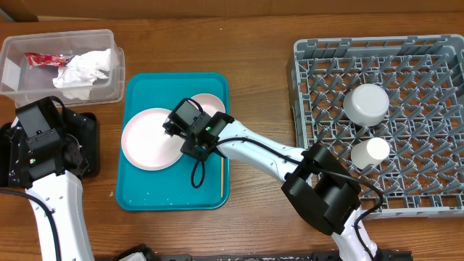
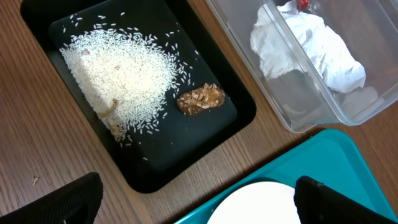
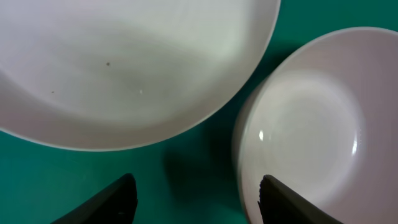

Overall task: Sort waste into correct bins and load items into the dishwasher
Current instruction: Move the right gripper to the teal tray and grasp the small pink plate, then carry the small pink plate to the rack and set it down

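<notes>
Right wrist view: the right hand [image 3: 196, 190] is partly open and empty, low over the teal tray [image 3: 37, 180]. The saucer [image 3: 305, 130] is seen at 3 o'clock and the big plate [image 3: 124, 62] at 11 o'clock, so a rim can likely be pinched next. Further off, in the overhead view, the bowl [image 1: 366, 103] and cup [image 1: 370, 151] are already stood in the dish rack [image 1: 326, 65] at 3 o'clock. The left hand [image 2: 199, 199] is also held open and empty above the black tray [image 2: 193, 140], where rice [image 2: 118, 74] and the brown lump [image 2: 200, 99] are kept. The tissues [image 1: 87, 69] and red wrapper [image 1: 45, 59] are kept in the clear tub [image 1: 18, 87] at 10 o'clock.
</notes>
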Motion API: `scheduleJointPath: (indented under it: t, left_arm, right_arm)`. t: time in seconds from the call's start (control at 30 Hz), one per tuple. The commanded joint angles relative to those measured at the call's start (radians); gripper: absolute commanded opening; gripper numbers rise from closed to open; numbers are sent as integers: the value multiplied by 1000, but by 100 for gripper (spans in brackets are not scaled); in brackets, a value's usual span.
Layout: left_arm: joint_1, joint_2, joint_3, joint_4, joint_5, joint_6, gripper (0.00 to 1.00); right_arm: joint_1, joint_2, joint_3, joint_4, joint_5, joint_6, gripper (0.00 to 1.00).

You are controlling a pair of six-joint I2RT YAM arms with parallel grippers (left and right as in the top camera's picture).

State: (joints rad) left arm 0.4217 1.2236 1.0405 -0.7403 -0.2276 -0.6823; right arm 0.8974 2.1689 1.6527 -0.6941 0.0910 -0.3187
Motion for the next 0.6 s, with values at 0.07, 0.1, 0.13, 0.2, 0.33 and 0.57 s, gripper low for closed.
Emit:
scheduleJointPath:
  t: [0.07, 0.1, 0.13, 0.2, 0.33, 0.57]
  left_arm:
    - [8, -1, 9, 0, 0, -13, 100]
    - [8, -1, 9, 0, 0, -13, 100]
    - [8, -1, 9, 0, 0, -13, 100]
    - [8, -1, 9, 0, 0, -14, 100]
    - [8, -1, 9, 0, 0, -13, 100]
    - [8, -1, 9, 0, 0, -14, 100]
  right_arm:
    - [-14, 3, -8, 5, 24, -2, 52]
    - [-14, 3, -8, 5, 24, 2, 47]
    - [-14, 3, -8, 4, 24, 5, 41]
    - [-14, 3, -8, 0, 24, 5, 34]
    - [-13, 3, -8, -3, 25, 11, 24]
    - [-13, 3, 6, -8, 32, 69, 8]
